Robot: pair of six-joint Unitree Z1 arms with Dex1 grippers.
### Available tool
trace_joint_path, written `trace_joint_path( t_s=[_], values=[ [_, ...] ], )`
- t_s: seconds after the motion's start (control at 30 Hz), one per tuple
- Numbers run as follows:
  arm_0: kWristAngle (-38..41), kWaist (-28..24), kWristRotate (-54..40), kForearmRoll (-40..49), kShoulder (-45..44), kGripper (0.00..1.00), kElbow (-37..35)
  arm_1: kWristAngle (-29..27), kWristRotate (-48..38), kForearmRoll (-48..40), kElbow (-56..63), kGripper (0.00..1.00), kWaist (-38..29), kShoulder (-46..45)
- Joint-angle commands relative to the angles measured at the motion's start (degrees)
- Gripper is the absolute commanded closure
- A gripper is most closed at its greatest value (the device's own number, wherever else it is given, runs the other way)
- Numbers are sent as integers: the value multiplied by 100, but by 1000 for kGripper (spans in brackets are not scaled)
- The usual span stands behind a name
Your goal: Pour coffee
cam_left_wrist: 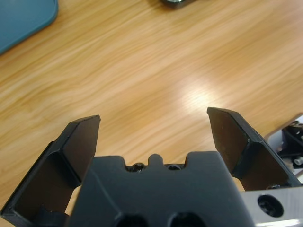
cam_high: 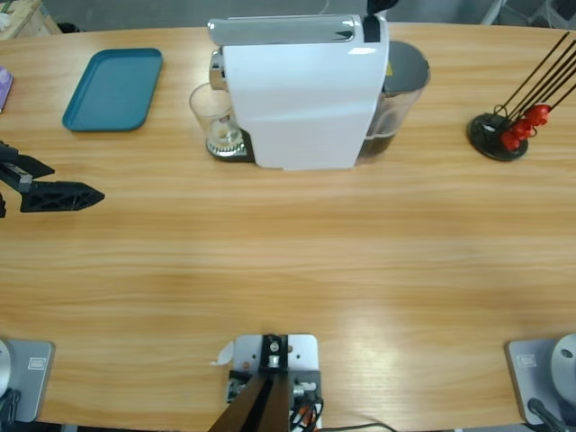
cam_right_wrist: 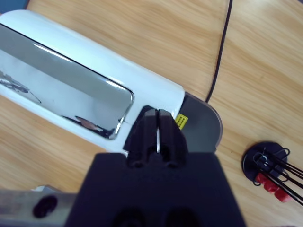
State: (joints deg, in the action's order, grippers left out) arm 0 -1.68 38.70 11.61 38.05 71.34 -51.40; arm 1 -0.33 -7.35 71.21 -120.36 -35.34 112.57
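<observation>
We see the left gripper (cam_left_wrist: 154,127) with its jaws spread wide and nothing between them, only bare table (cam_left_wrist: 156,66) ahead; it waits low at the table's edge, probably so it can reach in for the glass (cam_high: 216,119). The right gripper (cam_right_wrist: 157,130) has its jaws pressed together with nothing between them, poised over the top of the coffee machine (cam_right_wrist: 80,90), likely to work its lid or button. The high view alone shows the glass under the spout; it looks empty, though we cannot be sure. It also shows the blue tray (cam_high: 113,88), while the right wrist view shows the stand of red-tipped sticks (cam_right_wrist: 267,172).
</observation>
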Motion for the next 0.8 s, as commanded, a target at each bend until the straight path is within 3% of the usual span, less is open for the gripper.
trace_joint_path(
  t_s=[0.03,0.8],
  values=[
    [71,55,-54,-96,204,13,209,-215,169,186,-220,1000,-68,-160],
    [106,53,-63,-122,252,13,225,-82,222,49,47,1000,-119,151]
  ],
)
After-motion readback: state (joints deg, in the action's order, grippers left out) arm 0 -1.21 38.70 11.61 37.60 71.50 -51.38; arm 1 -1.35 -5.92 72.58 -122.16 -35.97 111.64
